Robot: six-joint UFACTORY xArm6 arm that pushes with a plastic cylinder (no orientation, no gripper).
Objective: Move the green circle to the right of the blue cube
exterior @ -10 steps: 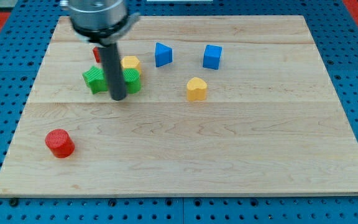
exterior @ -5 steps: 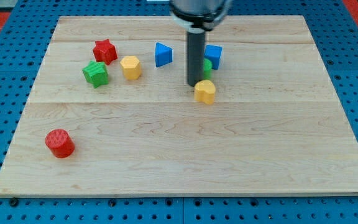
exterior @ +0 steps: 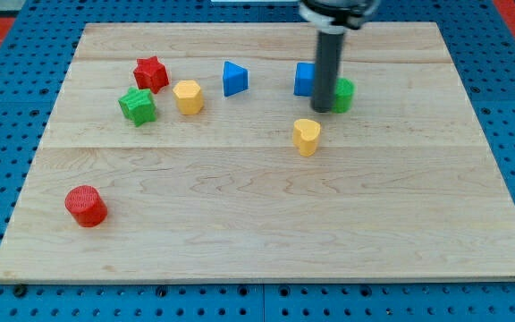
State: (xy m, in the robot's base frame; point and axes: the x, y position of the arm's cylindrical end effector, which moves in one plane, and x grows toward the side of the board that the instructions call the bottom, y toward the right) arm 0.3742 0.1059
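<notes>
On your worktop [exterior: 257,233], the red cylinder [exterior: 86,205] sat low at the view's left. Further up you had the green star [exterior: 138,105], the red star [exterior: 150,72] and the yellow hexagon [exterior: 188,96], then the blue triangle [exterior: 234,78]. The yellow heart [exterior: 307,136] lay below the blue cube [exterior: 304,79]. My tip [exterior: 322,109] stood between that cube and the green circle [exterior: 341,94], touching the circle's left side. You had no pincer fitted, only the rod
</notes>
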